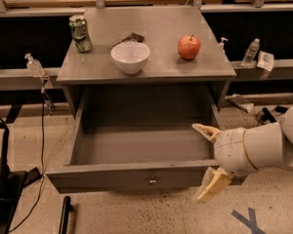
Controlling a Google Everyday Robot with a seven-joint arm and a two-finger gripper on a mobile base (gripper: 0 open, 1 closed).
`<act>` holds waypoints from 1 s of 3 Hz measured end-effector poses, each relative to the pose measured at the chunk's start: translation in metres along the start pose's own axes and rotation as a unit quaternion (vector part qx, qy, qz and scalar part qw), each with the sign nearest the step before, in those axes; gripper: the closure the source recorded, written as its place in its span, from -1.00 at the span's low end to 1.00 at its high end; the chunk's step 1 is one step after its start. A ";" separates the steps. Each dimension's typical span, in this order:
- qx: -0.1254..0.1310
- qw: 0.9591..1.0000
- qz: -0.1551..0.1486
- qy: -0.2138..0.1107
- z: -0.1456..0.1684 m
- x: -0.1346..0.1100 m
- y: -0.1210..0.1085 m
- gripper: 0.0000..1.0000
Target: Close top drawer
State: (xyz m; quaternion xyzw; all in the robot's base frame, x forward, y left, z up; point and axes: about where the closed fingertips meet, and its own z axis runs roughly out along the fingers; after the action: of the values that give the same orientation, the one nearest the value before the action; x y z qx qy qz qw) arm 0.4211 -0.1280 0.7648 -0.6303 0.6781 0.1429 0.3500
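The top drawer (112, 178) hangs pulled far out of the grey cabinet (151, 71), its box bare. The gripper (197, 163) sits at the drawer's right front corner with fingers spread wide, one above the front panel and one below, gripping nothing; contact cannot be judged. A white bowl (130, 57), red apple (189, 47) and green can (80, 33) stand on the cabinet.

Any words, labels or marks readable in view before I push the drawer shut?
Can: label too blurred to read.
Bottle: label too small to read.
Floor: "X", a blue mark.
Top drawer and the gripper at its front right corner: no text.
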 end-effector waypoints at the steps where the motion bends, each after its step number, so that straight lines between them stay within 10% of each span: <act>1: 0.000 1.000 0.002 0.002 -0.002 -0.001 0.000 -1.00; 3: 0.071 0.993 -0.087 0.046 0.029 0.047 -0.018 -1.00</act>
State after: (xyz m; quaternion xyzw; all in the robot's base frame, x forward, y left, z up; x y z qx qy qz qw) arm 0.4485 -0.1478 0.7177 -0.6660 0.6447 0.0344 0.3737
